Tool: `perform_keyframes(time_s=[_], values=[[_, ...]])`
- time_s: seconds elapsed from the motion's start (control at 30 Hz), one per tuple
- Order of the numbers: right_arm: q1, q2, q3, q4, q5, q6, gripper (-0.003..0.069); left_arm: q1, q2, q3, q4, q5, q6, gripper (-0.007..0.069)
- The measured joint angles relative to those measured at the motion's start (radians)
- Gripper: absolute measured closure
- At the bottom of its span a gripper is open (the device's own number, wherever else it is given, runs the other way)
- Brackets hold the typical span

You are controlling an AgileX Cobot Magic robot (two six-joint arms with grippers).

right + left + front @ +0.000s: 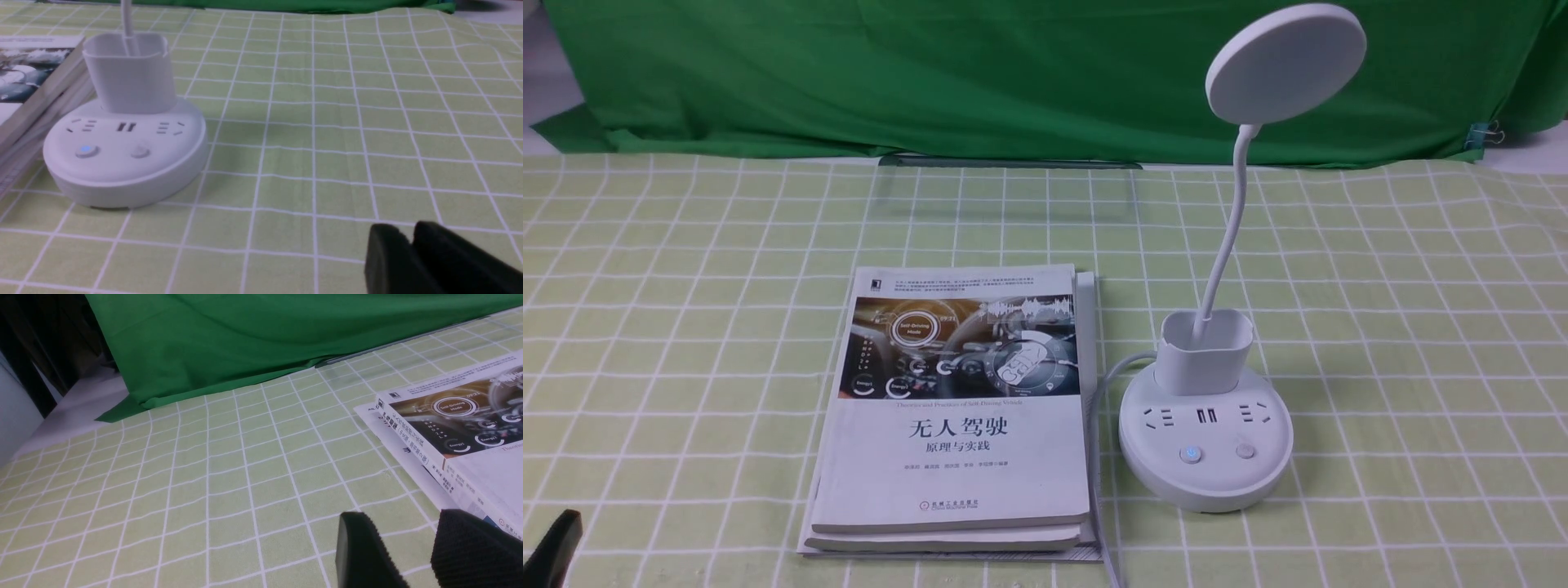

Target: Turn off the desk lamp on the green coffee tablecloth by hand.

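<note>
The white desk lamp [1205, 457] stands on the green coffee tablecloth [1421, 327], right of centre. Its disc head [1286, 61] is high on the bendy neck, above the cup holder [1205, 351]. On the round base the left button [1191, 454] glows blue and the right button [1245, 450] is unlit. In the right wrist view the lamp [126, 163] is some way off from my right gripper [408, 234], which is part open and empty low over the cloth. My left gripper [406, 516] is open and empty over the cloth beside the books. One of its fingers [551, 549] shows at the front view's bottom left corner.
A stack of books [956, 408] lies just left of the lamp, also in the left wrist view [461, 433]. The lamp's white cord [1098, 408] runs between books and base. A dark green backdrop cloth [1013, 73] hangs along the far edge.
</note>
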State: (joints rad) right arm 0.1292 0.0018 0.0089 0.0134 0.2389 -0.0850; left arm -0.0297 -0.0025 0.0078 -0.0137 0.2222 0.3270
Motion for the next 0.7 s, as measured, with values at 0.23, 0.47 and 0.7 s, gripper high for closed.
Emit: perform_keyframes(time_s=[0.23, 0.47, 0.7], values=[[0.000, 0.000, 0.000, 0.000, 0.001, 0.000, 0.0487, 0.000, 0.000, 0.000, 0.000, 0.000, 0.000, 0.0382], [0.000, 0.000, 0.000, 0.000, 0.001, 0.000, 0.0466, 0.000, 0.000, 0.000, 0.000, 0.000, 0.000, 0.0382], [0.000, 0.000, 0.000, 0.000, 0.001, 0.000, 0.0459, 0.000, 0.000, 0.000, 0.001, 0.000, 0.000, 0.0382]])
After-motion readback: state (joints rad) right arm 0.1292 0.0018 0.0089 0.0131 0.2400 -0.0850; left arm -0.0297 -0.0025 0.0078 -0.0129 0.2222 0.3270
